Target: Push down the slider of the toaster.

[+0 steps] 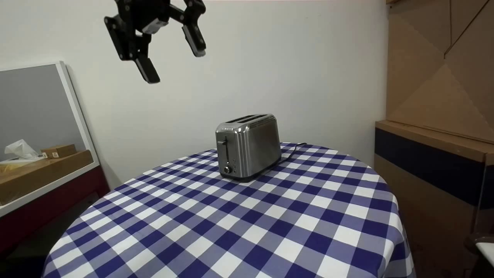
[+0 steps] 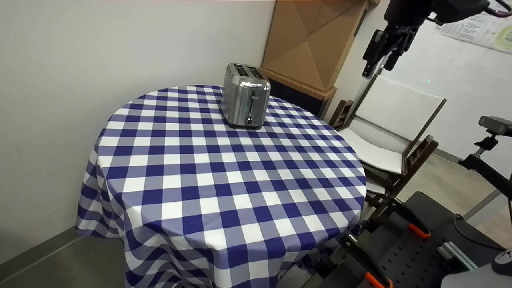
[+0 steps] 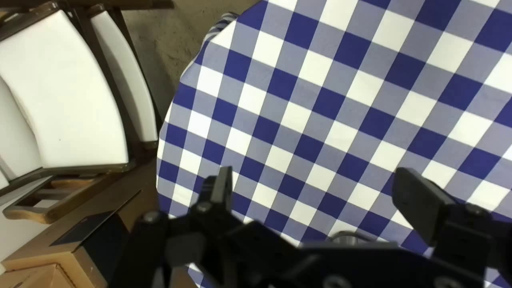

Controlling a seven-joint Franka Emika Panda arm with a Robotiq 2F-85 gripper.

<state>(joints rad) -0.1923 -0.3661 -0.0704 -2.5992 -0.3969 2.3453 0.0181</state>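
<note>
A silver toaster stands upright on the checked tablecloth; it shows in both exterior views. Its dark slider lever sits near the top of the slot on the end face, above a round knob. The lever also shows in an exterior view. My gripper is open and empty, high above the table and apart from the toaster; it also shows in an exterior view. In the wrist view the open fingers frame tablecloth, and only a small edge of the toaster shows behind the gripper body.
The round table with blue and white cloth stands against a wall. The toaster's cord runs behind it. Cardboard boxes stand beside the table. White folding chairs stand near its edge. A shelf with a box is by the wall.
</note>
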